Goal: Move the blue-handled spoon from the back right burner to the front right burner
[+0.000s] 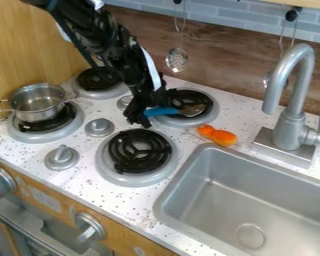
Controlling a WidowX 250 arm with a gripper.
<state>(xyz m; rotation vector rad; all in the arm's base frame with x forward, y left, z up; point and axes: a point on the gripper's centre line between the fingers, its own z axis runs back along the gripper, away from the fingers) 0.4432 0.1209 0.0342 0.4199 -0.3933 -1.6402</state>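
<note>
Utensil: blue handle (161, 112), brown-grey head (192, 110). Gripper (140, 116), at its handle: black. Burner coils (126, 161), under its head and nearby: black, rings grey. Toy vegetable (222, 137), beside its head: orange. Pot (37, 114), left of it: silver. Faucet (293, 118) and sink (216, 200), right of it: grey. Countertop (139, 201), around it: white, dark-speckled. Backsplash (219, 59), behind it: brown, streaked; tiles (219, 13) above, blue-grey, brick-patterned.

A blue-handled utensil (164, 111) — brownish-headed — is over the back-right burner (212, 113).
</note>
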